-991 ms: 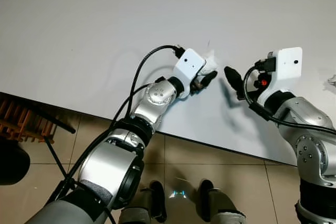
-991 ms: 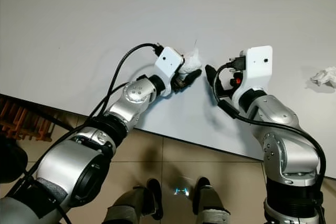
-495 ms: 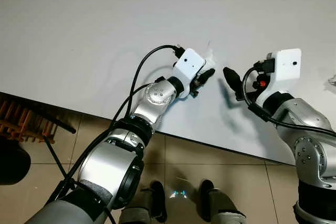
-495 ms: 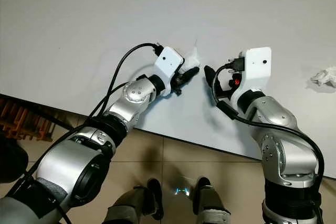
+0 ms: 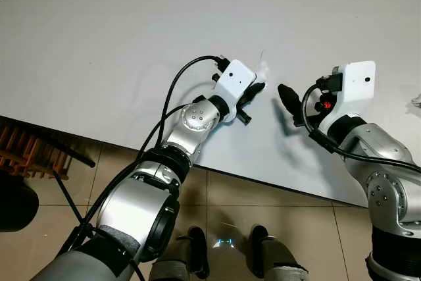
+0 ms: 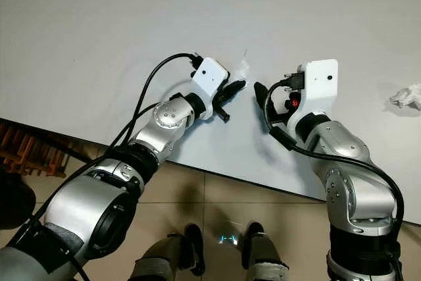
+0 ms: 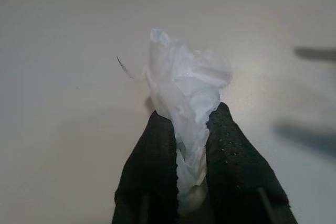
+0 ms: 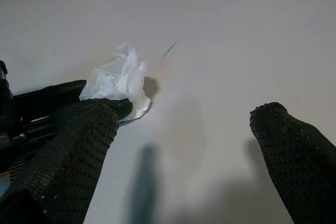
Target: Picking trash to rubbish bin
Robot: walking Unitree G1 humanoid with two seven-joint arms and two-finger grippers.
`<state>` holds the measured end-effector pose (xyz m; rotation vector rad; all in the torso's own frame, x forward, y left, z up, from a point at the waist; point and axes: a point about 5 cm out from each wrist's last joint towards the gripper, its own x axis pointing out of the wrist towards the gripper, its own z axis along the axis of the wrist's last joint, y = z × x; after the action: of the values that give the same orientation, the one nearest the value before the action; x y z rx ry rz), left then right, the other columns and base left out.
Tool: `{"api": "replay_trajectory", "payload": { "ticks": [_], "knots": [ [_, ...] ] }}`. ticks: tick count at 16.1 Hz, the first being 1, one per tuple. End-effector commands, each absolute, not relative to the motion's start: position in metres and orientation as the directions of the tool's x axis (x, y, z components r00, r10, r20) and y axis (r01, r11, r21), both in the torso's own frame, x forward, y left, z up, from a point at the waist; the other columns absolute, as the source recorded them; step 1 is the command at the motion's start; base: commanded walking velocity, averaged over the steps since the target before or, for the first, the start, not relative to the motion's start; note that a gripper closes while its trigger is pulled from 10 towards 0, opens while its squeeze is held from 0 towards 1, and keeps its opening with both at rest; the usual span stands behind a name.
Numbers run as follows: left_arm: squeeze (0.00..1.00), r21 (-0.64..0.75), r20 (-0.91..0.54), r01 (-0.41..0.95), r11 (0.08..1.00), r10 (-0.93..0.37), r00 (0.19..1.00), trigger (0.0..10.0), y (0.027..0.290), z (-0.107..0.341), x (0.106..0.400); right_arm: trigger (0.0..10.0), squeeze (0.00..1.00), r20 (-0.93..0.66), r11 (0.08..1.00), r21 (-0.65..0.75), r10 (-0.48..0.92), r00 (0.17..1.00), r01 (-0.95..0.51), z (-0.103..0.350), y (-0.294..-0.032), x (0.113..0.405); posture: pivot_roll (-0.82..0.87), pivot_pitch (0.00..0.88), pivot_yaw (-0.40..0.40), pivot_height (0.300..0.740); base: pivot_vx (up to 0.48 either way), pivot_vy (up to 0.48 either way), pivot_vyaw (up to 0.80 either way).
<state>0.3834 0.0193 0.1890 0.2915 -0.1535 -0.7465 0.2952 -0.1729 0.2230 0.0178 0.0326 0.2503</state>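
A crumpled white tissue (image 7: 186,95) is pinched between the two black fingers (image 7: 152,166) of the left gripper (image 7: 188,129). The fingers are drawn close together, with the lower part of the tissue squeezed in the narrow gap and the larger, loosely bunched part projecting beyond the fingertips. The tissue is located at the white table (image 5: 118,37), near its front edge and roughly midway between the two arms; whether its free end is touching the surface cannot be determined. A thin dark mark (image 7: 124,67) is seen on the table just beside the tissue.

In the right wrist view, the same tissue (image 8: 118,80) is seen at the tip of the left gripper, whose dark fingers enter from the side.

The right gripper (image 8: 194,129) is positioned over the table near the tissue but apart from it. Its fingers (image 8: 294,150) are spread wide, and nothing is held between them. In the head views, the right gripper (image 6: 260,93) is pointed toward the left gripper (image 6: 231,87), with a short gap of bare table between them.

A second crumpled white tissue (image 6: 408,95) lies on the table well to the robot's right. Tiled floor (image 5: 263,208) and the robot's feet (image 6: 194,241) are visible below the table edge.
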Motion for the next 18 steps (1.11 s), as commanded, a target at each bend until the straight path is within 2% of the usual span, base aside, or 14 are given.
{"api": "replay_trajectory", "payload": {
  "ticks": [1, 3, 4, 11, 14, 18],
  "knots": [
    [0.00, 0.308, 0.001, 0.650, 0.695, -0.683, 0.730, 0.0, 0.022, 0.179, 0.382, 10.0, 0.00, -0.030, 0.966, 0.029, 0.258, 0.966, -0.257, 0.222, -0.172, 0.292, -0.14, 0.282, 0.115, 0.740, 0.000, 0.000, 0.00],
    [0.00, 0.307, 0.008, 0.645, 0.700, -0.679, 0.734, 0.4, 0.023, 0.180, 0.382, 10.0, 0.00, -0.028, 0.967, 0.028, 0.255, 0.967, -0.254, 0.222, -0.172, 0.293, -0.14, 0.278, 0.113, 0.740, 0.000, 0.000, 0.00],
    [0.00, 0.312, 0.014, 0.634, 0.708, -0.670, 0.742, 10.0, 0.023, 0.181, 0.383, 10.0, 0.00, -0.028, 0.967, 0.028, 0.254, 0.967, -0.253, 0.222, -0.172, 0.293, -0.14, 0.278, 0.113, 0.740, 0.000, 0.000, 0.00],
    [0.00, 0.265, 0.156, 0.515, 0.815, -0.563, 0.811, 10.0, 0.046, 0.194, 0.389, 10.0, 0.00, -0.029, 0.970, 0.023, 0.243, 0.970, -0.242, 0.220, -0.172, 0.297, -0.12, 0.272, 0.113, 0.740, 0.000, 0.000, 0.00],
    [0.00, 0.281, 0.325, 0.324, 0.904, -0.407, 0.854, 10.0, 0.070, 0.211, 0.390, 10.0, 0.00, 0.042, 0.987, 0.029, 0.157, 0.987, -0.158, 0.226, -0.179, 0.304, -0.11, 0.263, 0.113, 0.740, 0.000, 0.000, 0.00],
    [0.00, 0.273, 0.360, 0.222, 0.936, -0.313, 0.879, 10.0, 0.085, 0.202, 0.384, 10.0, 0.00, 0.116, 0.996, -0.041, 0.082, 0.990, -0.077, 0.229, -0.179, 0.310, -0.10, 0.242, 0.115, 0.740, 0.000, 0.000, 0.00]
  ]
}}
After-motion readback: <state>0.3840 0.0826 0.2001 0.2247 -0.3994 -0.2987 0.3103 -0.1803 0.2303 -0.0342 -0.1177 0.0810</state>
